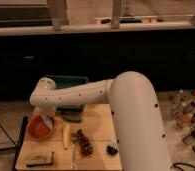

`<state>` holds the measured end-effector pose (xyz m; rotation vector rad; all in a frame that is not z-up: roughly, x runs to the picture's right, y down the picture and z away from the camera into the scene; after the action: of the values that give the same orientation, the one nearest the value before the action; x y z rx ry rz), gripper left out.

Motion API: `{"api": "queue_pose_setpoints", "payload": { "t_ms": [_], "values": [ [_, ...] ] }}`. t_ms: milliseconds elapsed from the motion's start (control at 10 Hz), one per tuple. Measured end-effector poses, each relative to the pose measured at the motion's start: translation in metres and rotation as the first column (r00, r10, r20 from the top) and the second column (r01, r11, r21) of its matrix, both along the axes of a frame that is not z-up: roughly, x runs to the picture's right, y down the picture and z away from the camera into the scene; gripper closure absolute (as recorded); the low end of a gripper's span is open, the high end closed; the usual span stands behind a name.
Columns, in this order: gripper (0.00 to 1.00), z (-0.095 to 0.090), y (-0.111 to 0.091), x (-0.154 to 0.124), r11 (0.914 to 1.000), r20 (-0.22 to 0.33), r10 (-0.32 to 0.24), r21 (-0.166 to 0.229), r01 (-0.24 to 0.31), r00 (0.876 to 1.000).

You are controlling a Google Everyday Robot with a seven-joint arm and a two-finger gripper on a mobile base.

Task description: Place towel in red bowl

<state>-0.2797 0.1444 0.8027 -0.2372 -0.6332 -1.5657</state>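
Observation:
The red bowl sits at the left edge of the wooden table. My white arm reaches from the right over to the left. The gripper hangs under the arm's end, just above the bowl's far right rim. A pale piece hangs from the gripper down into the bowl; it may be the towel, but I cannot tell for certain.
A green bin stands behind the arm at the back of the table. A banana, a bunch of dark grapes, a utensil, a dark bar and a small black item lie at the front. Bottles stand to the right.

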Motion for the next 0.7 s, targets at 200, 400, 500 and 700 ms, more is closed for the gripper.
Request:
{"api": "queue_pose_setpoints", "payload": {
  "t_ms": [200,400,500,700],
  "values": [
    [0.99,-0.013,-0.003,-0.009,0.9992,0.024,-0.028,-0.026,0.029,0.999],
    [0.99,-0.024,-0.004,-0.02,0.9978,0.05,-0.052,-0.04,0.054,0.997],
    [0.99,-0.026,-0.004,-0.022,0.9969,0.059,-0.062,-0.045,0.064,0.996],
    [0.97,-0.029,-0.003,-0.025,0.9947,0.073,-0.077,-0.062,0.082,0.994]
  ]
}}
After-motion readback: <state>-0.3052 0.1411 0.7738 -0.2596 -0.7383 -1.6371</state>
